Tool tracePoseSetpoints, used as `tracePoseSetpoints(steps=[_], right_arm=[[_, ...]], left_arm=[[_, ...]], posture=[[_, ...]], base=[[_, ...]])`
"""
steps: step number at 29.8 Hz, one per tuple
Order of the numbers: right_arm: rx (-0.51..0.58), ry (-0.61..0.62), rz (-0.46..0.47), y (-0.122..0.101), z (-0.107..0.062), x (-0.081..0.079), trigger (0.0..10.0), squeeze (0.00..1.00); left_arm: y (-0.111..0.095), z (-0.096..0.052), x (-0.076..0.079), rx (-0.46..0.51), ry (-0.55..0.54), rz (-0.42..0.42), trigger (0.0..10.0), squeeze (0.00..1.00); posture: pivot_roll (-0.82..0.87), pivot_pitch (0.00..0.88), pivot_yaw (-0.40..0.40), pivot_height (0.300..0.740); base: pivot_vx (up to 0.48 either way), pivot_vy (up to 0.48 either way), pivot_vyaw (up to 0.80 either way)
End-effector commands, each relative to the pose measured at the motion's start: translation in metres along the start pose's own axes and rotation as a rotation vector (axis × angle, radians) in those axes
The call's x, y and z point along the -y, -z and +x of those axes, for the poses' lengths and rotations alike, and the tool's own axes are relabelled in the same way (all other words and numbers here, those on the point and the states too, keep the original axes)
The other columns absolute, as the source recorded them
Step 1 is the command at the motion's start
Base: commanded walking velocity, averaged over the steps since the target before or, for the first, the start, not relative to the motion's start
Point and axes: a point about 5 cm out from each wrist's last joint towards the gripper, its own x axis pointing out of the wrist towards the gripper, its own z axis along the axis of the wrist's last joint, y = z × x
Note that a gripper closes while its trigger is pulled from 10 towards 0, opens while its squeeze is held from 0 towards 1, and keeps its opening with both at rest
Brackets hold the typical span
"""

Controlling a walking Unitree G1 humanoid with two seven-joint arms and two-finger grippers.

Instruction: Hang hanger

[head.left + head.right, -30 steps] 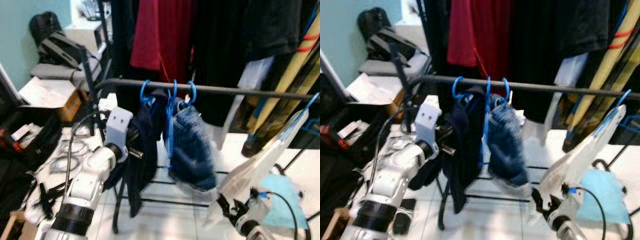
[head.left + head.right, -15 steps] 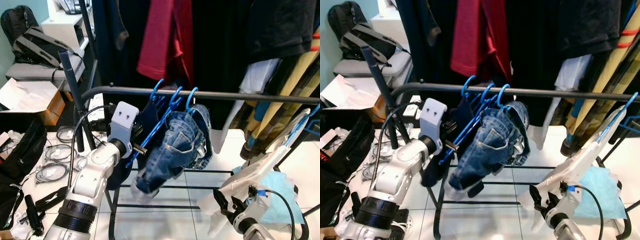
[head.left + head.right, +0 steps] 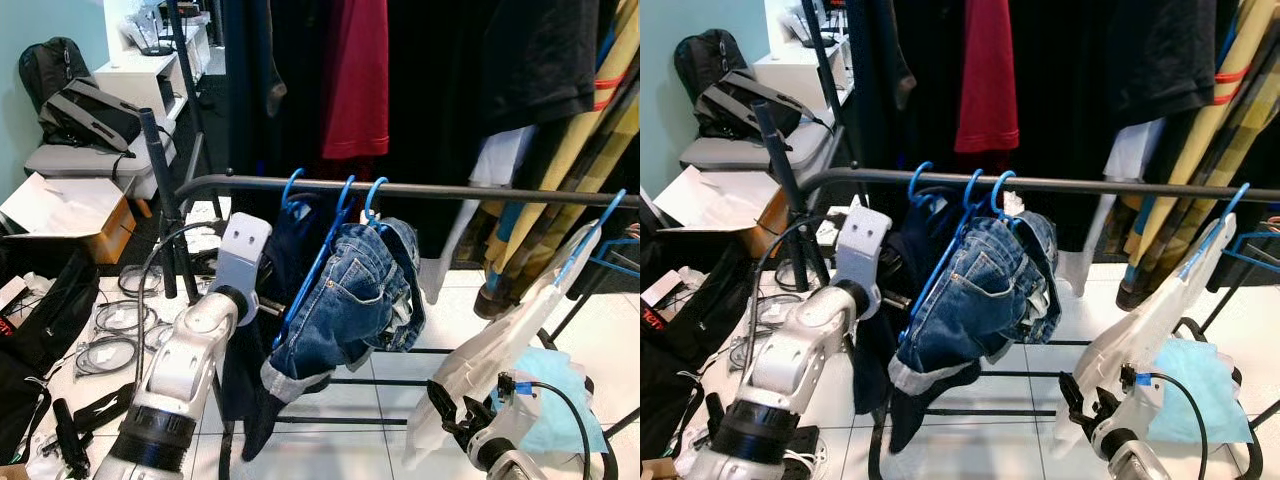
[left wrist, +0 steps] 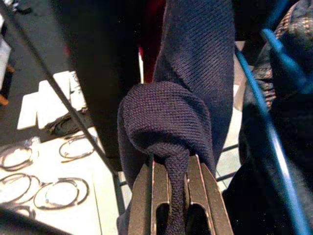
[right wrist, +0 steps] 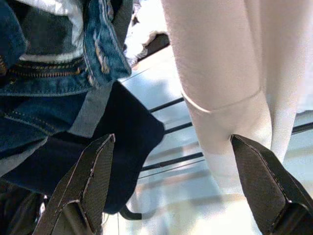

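Left end effector (image 4: 170,193) pinches dark cloth (image 4: 168,127) beside 3 blue hangers (image 3: 335,215) hooked on the rail (image 3: 450,190); right end effector (image 5: 171,181) hangs spread wide, empty. Tugging the cloth could unhook a hanger.

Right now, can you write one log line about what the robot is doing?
left hand: shut on navy garment | right hand: open, low by white garment | blue hangers: hooked on rail
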Motion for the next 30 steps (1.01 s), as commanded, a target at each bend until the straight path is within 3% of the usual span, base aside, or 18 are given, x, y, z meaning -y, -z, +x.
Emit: tracePoseSetpoints(steps=[1, 10, 11, 12, 13, 22, 24, 25, 27, 30], right_arm=[[-0.022, 0.008, 0.0, 0.003, -0.002, 0.002, 10.0, 0.0], [-0.024, 0.01, 0.0, 0.003, -0.001, 0.002, 10.0, 0.0], [-0.024, 0.011, 0.001, 0.003, -0.001, 0.002, 10.0, 0.0], [-0.024, 0.011, 0.001, 0.003, -0.001, 0.002, 10.0, 0.0], [-0.025, 0.011, 0.002, 0.003, -0.001, 0.002, 10.0, 0.0], [-0.025, 0.012, 0.004, 0.003, -0.001, 0.003, 10.0, 0.0], [-0.025, 0.011, 0.004, 0.004, -0.001, 0.003, 10.0, 0.0], [-0.027, 0.011, 0.004, 0.004, -0.001, 0.003, 10.0, 0.0], [-0.027, 0.011, 0.004, 0.004, -0.001, 0.003, 10.0, 0.0], [-0.03, 0.009, 0.004, 0.004, -0.002, 0.003, 10.0, 0.0]], left_arm=[[0.002, -0.002, -0.004, -0.013, -0.034, -0.003, 10.0, 0.0], [0.011, -0.003, -0.003, -0.055, -0.046, -0.036, 10.0, 0.0], [0.012, -0.004, -0.004, -0.06, -0.042, -0.051, 10.0, 0.38], [0.012, -0.004, -0.004, -0.06, -0.042, -0.051, 10.0, 0.38], [0.013, -0.006, -0.005, -0.058, -0.034, -0.062, 10.0, 1.0], [0.026, -0.022, -0.018, -0.041, 0.069, -0.085, 10.0, 1.0], [0.034, -0.03, -0.024, -0.055, 0.096, -0.097, 10.0, 1.0], [0.048, -0.042, -0.03, -0.078, 0.122, -0.118, 10.0, 1.0], [0.048, -0.042, -0.03, -0.078, 0.122, -0.118, 10.0, 1.0], [0.08, -0.063, -0.039, -0.164, 0.129, -0.154, 10.0, 1.0]], posture=[[-0.08, 0.049, -0.017, 0.74], [-0.08, 0.049, -0.018, 0.74], [-0.08, 0.049, -0.018, 0.74], [-0.08, 0.049, -0.018, 0.74], [-0.08, 0.049, -0.018, 0.74], [-0.08, 0.052, -0.016, 0.74], [-0.08, 0.052, -0.017, 0.74], [-0.07, 0.051, -0.017, 0.74], [-0.07, 0.051, -0.017, 0.74], [-0.07, 0.049, -0.017, 0.74]], base=[[0.0, 0.0, 0.0], [0.0, 0.0, 0.0], [0.0, 0.0, 0.0], [0.0, 0.0, 0.0], [0.0, 0.0, 0.0], [0.0, 0.0, 0.0], [0.0, 0.0, 0.0], [0.0, 0.0, 0.0], [0.0, 0.0, 0.0], [0.0, 0.0, 0.0]])
